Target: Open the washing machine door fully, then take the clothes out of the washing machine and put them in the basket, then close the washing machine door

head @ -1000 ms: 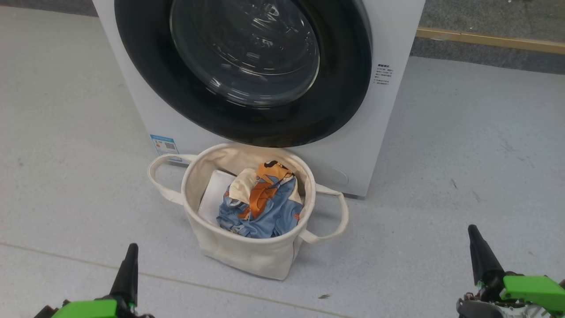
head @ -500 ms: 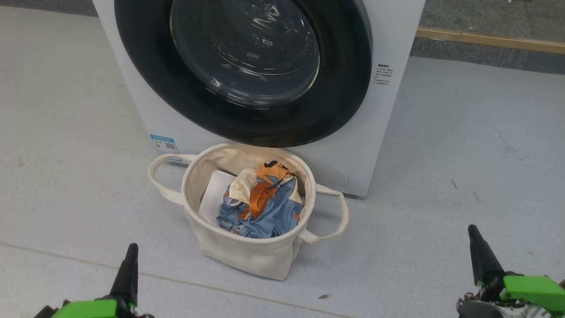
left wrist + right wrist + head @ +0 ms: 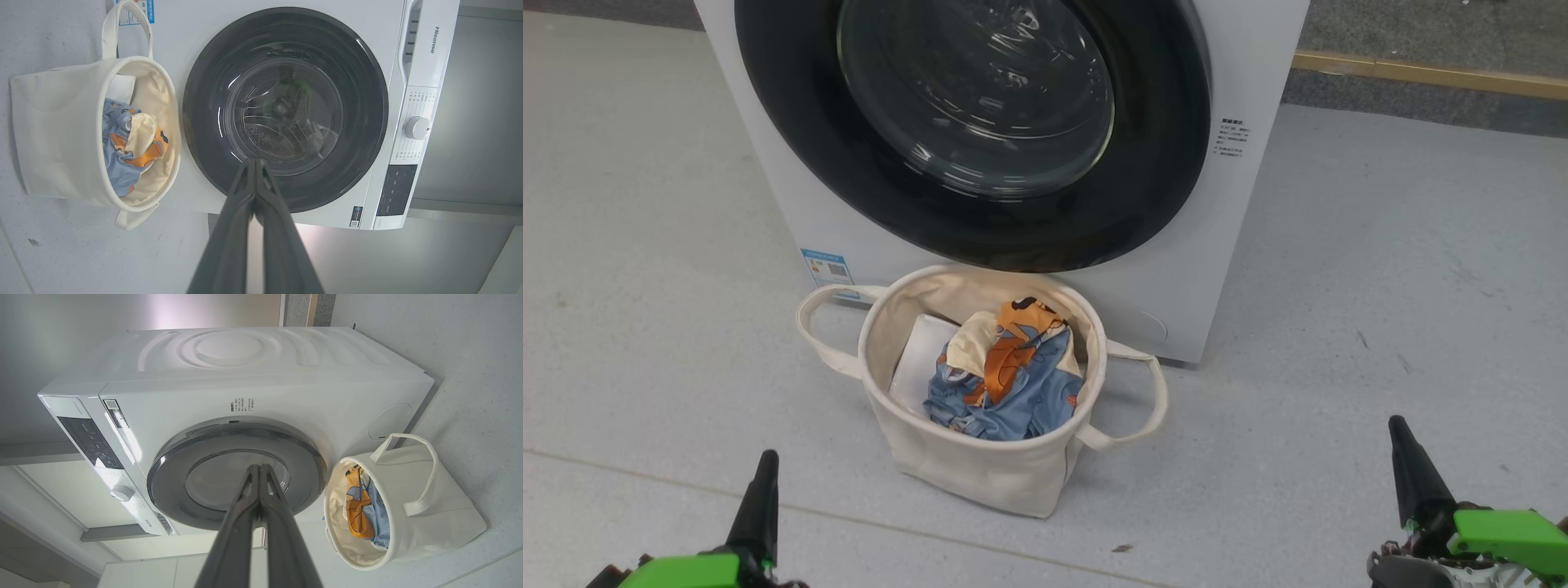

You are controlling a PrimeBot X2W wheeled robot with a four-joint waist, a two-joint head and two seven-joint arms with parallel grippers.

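Task looks done, or all but. The washing machine door [image 3: 976, 106] is shut, its black rim sitting flush on the front of the washing machine [image 3: 1225, 245]; the right wrist view shows the same, with no gap at the rim. The clothes [image 3: 1005, 380], a blue bundle with orange and cream print, lie inside the basket [image 3: 980, 474], next to a flat white sheet [image 3: 919, 359]. The basket stands upright on the floor [image 3: 1380, 286], just in front of the machine and below the door. Through the glass in the left wrist view I make out bare drum and no fabric, though reflections make it hard to be sure. The left hand [image 3: 765, 459] is low at the near left with its fingers pressed together, holding nothing. The right hand [image 3: 1398, 426] is low at the near right, also pressed together and empty. Both are well apart from the basket and the door. Judgement: all three steps are complete and nothing is left but to end.
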